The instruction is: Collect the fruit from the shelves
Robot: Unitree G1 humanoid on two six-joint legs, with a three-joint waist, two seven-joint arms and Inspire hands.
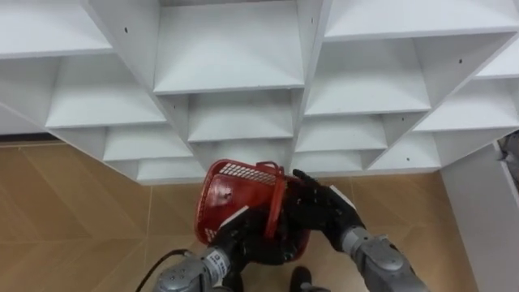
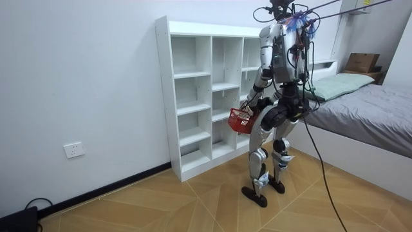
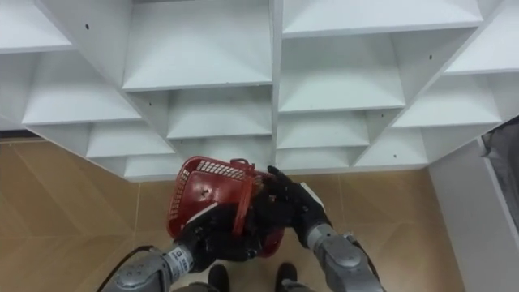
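Observation:
I hold a red mesh basket (image 1: pixel 231 195) low in front of me, tilted, with its mouth up towards my eyes. Its red handle (image 1: pixel 278 207) lies across the right half. My left hand (image 1: pixel 247 242) is curled round the basket's handle. On the basket's right side, my right hand (image 1: pixel 318 207) rests its fairly straight fingers against the handle. I cannot make out any fruit inside the basket. The white closet (image 1: pixel 243 122) of open cubbies stands right before me, and the compartments I see hold nothing. In the room view I stand upright facing the closet (image 2: pixel 193 96), the basket (image 2: pixel 241 120) at hip height.
Wooden floor (image 1: pixel 73 211) lies below the closet's bottom row. A white panel (image 1: pixel 482 211) rises at my right. In the room view a bed (image 2: pixel 367 116) stands behind me, and a wall socket (image 2: pixel 74 150) sits low on the wall at the room view's left.

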